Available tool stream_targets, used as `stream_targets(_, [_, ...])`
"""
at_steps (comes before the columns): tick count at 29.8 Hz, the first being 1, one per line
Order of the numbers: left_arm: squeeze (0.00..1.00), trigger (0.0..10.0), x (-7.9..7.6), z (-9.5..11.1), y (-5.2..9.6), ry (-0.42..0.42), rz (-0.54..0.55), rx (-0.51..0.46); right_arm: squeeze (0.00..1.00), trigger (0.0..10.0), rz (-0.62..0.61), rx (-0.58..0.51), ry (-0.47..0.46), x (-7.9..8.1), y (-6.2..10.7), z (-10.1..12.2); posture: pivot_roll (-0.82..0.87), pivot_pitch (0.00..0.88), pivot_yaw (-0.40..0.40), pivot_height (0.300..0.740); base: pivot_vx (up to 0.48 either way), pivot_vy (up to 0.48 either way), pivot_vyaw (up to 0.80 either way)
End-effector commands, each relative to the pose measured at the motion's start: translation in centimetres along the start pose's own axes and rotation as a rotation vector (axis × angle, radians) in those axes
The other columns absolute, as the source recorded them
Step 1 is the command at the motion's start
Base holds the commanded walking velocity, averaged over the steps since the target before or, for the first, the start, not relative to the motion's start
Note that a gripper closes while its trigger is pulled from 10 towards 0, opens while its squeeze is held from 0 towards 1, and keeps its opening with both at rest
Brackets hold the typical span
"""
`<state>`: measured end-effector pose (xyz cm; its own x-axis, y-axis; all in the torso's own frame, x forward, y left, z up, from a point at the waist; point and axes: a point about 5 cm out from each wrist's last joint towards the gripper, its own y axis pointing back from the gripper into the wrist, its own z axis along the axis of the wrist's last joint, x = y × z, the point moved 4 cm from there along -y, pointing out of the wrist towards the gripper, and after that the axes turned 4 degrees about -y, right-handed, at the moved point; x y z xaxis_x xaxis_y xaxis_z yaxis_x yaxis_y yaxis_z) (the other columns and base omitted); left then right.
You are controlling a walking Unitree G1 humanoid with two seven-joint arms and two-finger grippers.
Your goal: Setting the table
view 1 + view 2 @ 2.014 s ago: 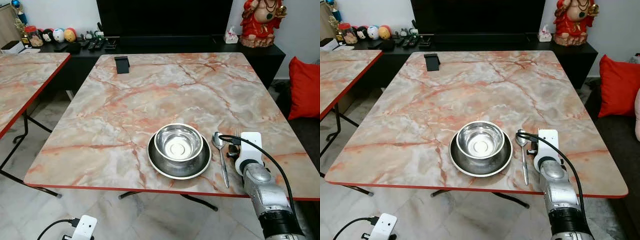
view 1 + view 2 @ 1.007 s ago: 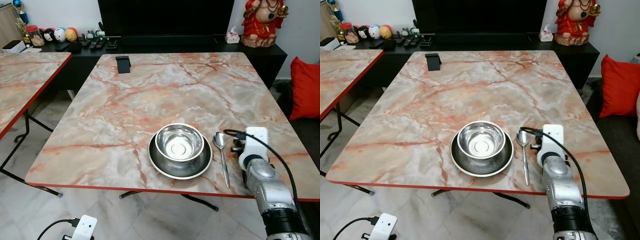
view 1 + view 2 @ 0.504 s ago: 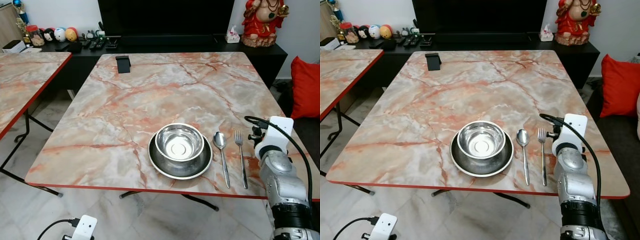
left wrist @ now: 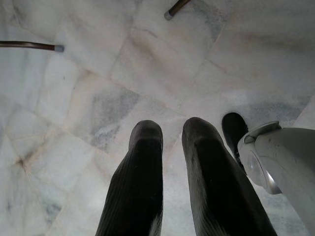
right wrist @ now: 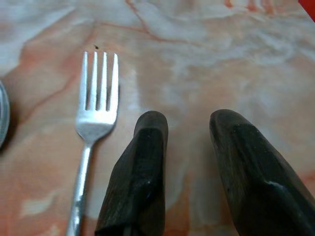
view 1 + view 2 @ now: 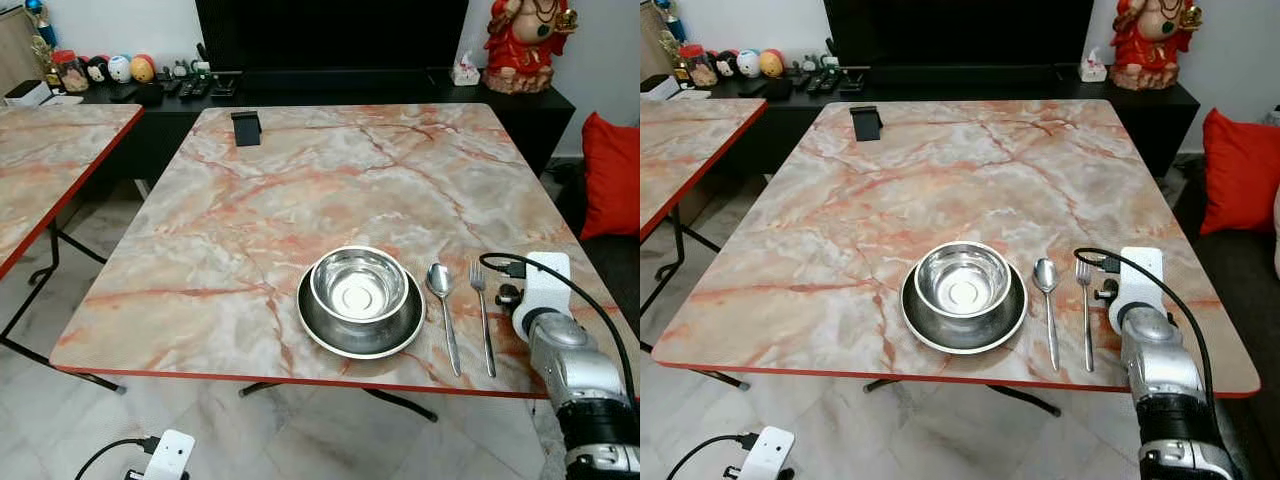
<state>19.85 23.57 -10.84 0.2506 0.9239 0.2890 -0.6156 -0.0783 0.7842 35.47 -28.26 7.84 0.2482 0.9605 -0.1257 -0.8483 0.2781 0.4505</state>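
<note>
square marble-pattern table with red edge (image 6: 300,190), pink and grey veining. near its front edge, shiny steel bowl (image 6: 357,285) nested on a round steel plate (image 6: 330,333). just right of the plate, silver spoon (image 6: 443,310) lying bowl-end away from the robot, handle toward the front edge. just right of the spoon and parallel to it, silver fork (image 6: 483,315), tines pointing away, apart from the spoon.

right gripper (image 5: 189,147) over the tabletop just beside the fork, on the side away from the spoon; two black fingers parted with marble showing between them, nothing held, not touching the fork. silver right arm with white wrist block and black cable (image 6: 545,300) above the table's front right corner.

left gripper (image 4: 172,162) hanging low over pale marble floor tiles (image 4: 74,88), fingers a narrow gap apart, empty. white robot body part (image 4: 280,162) beside it; two table-leg ends (image 4: 172,9) on the floor.

small black stand-like object (image 6: 245,128) at the far left of the table. second marble table (image 6: 50,150) to the left. black low cabinet (image 6: 330,85) behind, with small round figurines (image 6: 118,68) and remotes; red statue (image 6: 527,45) at its right end. red cushion (image 6: 610,175) at far right. white wrist block of the left arm with black cable above the floor.
</note>
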Motion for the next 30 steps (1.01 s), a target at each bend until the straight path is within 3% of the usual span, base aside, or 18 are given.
stream_targets(1, [0.00, 10.0, 0.3, -0.5, 0.1, 0.015, 0.003, 0.018, 0.00, 10.0, 0.005, 0.018, 0.015, 0.0, -0.1, 0.1, -0.02, 0.000, 0.038, 0.740, 0.000, 0.000, 0.00])
stream_targets(14, [0.00, 10.0, 0.3, -0.5, 0.1, 0.015, 0.000, 0.018, 0.00, 10.0, 0.044, 0.061, 0.030, 0.4, -0.2, -0.5, -0.02, 0.000, 0.041, 0.740, 0.000, 0.000, 0.00])
stream_targets(30, [0.00, 10.0, 0.2, -0.5, 0.1, 0.016, 0.001, 0.016, 0.00, 10.0, 0.091, 0.013, 0.021, 1.7, -0.1, 0.2, -0.02, 0.000, 0.039, 0.740, 0.000, 0.000, 0.00])
